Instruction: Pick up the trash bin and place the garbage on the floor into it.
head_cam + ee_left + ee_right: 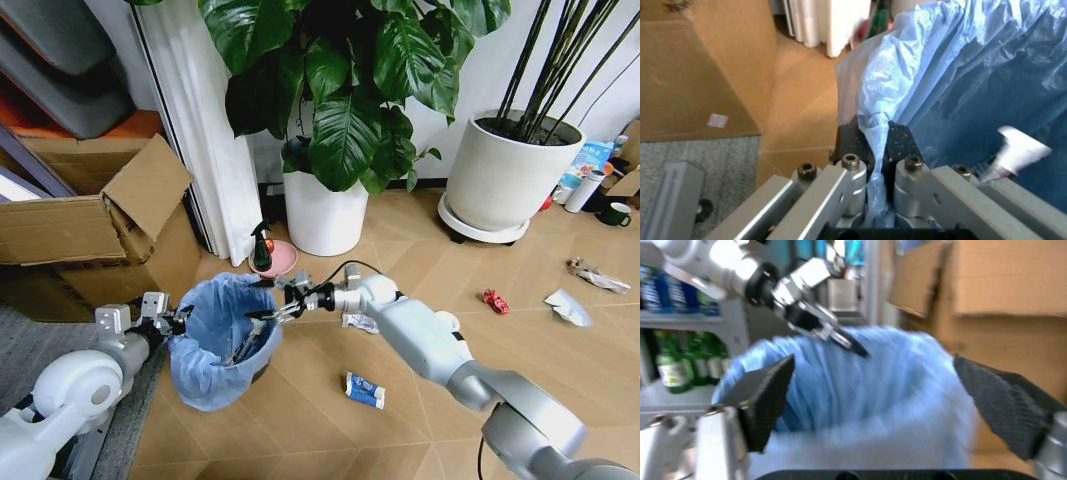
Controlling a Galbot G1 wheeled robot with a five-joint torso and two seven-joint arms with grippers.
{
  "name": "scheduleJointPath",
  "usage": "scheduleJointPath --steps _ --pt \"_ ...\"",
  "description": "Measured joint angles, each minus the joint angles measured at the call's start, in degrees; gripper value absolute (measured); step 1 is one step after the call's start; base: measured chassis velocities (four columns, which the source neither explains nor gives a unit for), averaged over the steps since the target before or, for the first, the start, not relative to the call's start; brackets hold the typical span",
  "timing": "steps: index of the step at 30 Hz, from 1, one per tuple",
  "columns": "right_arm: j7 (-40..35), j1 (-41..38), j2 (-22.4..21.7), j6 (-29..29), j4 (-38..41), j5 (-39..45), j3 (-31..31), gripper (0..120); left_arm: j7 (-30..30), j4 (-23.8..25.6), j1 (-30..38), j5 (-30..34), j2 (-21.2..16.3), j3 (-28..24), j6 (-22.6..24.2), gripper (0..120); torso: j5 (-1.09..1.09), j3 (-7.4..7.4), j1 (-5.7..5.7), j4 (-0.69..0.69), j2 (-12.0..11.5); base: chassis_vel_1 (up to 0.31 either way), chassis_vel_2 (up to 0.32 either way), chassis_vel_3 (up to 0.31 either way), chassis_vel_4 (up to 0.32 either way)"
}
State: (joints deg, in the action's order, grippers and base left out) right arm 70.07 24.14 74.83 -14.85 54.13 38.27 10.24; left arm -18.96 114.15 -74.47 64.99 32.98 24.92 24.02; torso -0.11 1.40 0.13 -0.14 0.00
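Wood floor — bin (225,340), litter (364,390)

Bin bag (222,335) at lower left of the head view is crinkly light blue, and the floor (520,340) is tan wood in a herringbone pattern. Litter-wise there's a red wrapper (494,301) at right, a blue-and-white packet (365,390) at lower centre and a silvery wrapper (597,275) at far right. Both plant pots (325,212) up top are white, leaves dark green, cardboard box (90,235) at left plain brown.
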Motion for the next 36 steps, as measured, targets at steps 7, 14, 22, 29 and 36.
scheduleJointPath --steps 7,14,22,29,36 --pt "-7.67 9.01 -12.87 0.55 2.61 -2.22 -4.75 100 -0.34 0.24 -0.92 -0.14 0.92 2.37 0.07 0 0.02 0.00 0.00 -0.03 0.00 0.000 0.000 0.000 0.000" --pt "-9.12 21.67 -19.15 1.23 3.88 -5.95 -10.08 100 -0.33 0.29 -0.26 -0.79 1.35 2.64 0.14 0 0.06 -0.01 0.00 -0.04 0.01 0.000 0.000 0.000 0.000" --pt "-10.09 30.47 -17.21 -1.74 1.95 -15.39 -16.23 100 -0.35 0.28 -0.61 -1.84 2.33 2.44 0.35 0 0.00 0.00 0.00 -0.01 0.00 0.000 0.000 0.000 0.000" --pt "-12.59 31.08 -13.40 -4.50 -0.75 -25.77 -19.26 100 -0.30 1.32 -2.00 -2.85 2.89 3.14 0.37 0 -0.02 0.00 0.00 0.00 0.00 0.000 0.000 0.000 0.000" --pt "-15.63 29.13 -10.43 -5.15 -3.07 -30.52 -19.23 100 -0.17 2.04 -2.92 -2.90 2.75 4.13 0.37 0 -0.01 0.00 0.00 -0.01 0.01 0.000 0.000 0.000 0.000"
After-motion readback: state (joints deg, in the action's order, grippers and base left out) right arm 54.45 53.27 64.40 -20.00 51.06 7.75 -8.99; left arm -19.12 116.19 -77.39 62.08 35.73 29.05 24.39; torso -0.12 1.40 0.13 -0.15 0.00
